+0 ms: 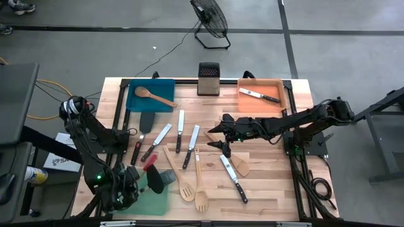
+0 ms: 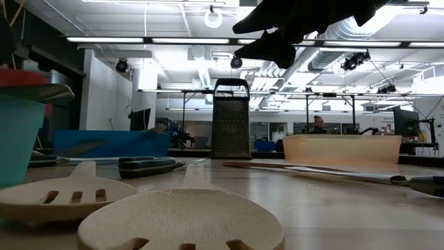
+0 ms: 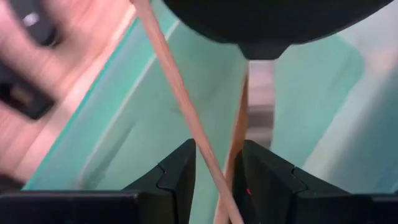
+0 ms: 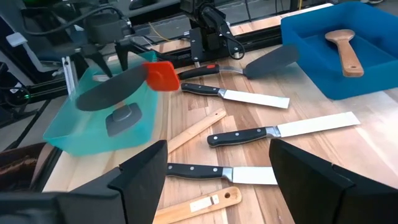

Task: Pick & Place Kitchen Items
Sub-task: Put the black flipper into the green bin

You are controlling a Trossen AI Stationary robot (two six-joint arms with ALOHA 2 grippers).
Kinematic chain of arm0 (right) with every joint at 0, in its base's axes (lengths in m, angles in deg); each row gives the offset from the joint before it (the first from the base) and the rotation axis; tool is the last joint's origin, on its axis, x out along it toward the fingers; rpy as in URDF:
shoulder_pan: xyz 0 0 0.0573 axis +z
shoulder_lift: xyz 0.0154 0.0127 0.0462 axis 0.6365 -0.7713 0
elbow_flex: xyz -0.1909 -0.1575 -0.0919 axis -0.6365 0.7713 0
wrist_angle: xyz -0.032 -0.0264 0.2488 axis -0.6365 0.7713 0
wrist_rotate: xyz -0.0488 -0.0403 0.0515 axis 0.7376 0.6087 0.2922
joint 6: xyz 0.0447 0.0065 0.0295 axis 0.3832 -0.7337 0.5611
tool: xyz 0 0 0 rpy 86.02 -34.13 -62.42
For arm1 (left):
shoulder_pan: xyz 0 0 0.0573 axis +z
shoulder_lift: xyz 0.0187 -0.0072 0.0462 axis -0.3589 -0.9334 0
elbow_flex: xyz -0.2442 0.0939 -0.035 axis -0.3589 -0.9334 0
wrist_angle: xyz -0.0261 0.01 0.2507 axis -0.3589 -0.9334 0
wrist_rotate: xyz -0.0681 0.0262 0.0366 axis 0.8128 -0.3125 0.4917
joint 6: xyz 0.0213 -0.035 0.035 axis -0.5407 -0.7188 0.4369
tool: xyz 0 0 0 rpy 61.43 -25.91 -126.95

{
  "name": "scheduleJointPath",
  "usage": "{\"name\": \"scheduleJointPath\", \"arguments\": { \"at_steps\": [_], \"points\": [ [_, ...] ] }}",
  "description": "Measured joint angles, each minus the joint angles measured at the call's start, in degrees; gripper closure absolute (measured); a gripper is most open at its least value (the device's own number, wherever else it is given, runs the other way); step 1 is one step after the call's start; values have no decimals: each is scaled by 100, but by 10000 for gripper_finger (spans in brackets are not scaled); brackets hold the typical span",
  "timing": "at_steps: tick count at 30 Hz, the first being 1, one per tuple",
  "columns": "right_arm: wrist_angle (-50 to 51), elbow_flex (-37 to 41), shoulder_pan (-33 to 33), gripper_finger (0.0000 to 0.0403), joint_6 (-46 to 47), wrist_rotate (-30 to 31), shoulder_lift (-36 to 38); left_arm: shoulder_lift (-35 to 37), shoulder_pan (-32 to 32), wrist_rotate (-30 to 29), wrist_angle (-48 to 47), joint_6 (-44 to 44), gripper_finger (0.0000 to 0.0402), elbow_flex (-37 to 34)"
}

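1. Behind your table (image 1: pixel 265 183) you have a grey floor with a black floor fan (image 1: pixel 209 19), and the low view looks across into a big lit workshop where a person (image 2: pixel 318 124) sits far back.
2. Your left gripper (image 1: pixel 140 185) is at the near left corner, over the green tray (image 1: pixel 153 200). In the left wrist view its fingers (image 3: pixel 177 174) stand partly apart with a thin wooden handle (image 3: pixel 180 93) running between them; you cannot tell whether they grip it.
3. That green tray holds a grey spatula (image 4: pixel 112 93), a red spatula (image 4: pixel 163 75) and another grey utensil (image 4: pixel 123 118), seen from the right wrist.
4. Your right gripper (image 1: pixel 218 137) hangs above the table's middle, jaws spread wide and holding nothing.
5. Just below and beside it lie steel knives with black handles (image 1: pixel 190 146), (image 1: pixel 179 130), (image 1: pixel 156 142), (image 1: pixel 233 178).
6. Pale wooden slotted spoons (image 1: pixel 180 183), (image 1: pixel 201 192) lie toward the near edge, with a wooden spatula (image 1: pixel 238 165) to their right.
7. At the far edge, the blue tray (image 1: pixel 136 101) holds 1 wooden spoon (image 1: pixel 154 96), and the orange tray (image 1: pixel 278 104) holds 1 knife (image 1: pixel 259 96).
8. Between those 2 trays the box grater (image 1: pixel 208 78) stands upright.
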Motion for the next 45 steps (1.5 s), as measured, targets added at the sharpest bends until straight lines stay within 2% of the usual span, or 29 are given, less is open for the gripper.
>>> {"name": "scheduleJointPath", "arguments": {
  "at_steps": [12, 20, 28, 36, 41, 45],
  "points": [
    [120, 0, 0, 128, -2, 17, 0, 39, 0, -9, -366, -252, 272, 1],
    [122, 0, 0, 128, -4, 37, 0, 340, 0, -12, -543, -563, 272, 1],
    [125, 0, 0, 128, -7, 37, 0, 792, 2, -607, -1685, -1545, 272, 3],
    [125, 0, 0, 128, -114, 144, 0, 938, 5, -771, -3231, -2849, 272, 3],
    [123, 0, -57, 128, -116, 227, 0, 938, 525, -977, -3545, -2867, 272, 3],
    [123, 0, -137, 128, -115, 227, 0, 938, 1210, -997, -3612, -2202, 272, 3]
  ]
}}
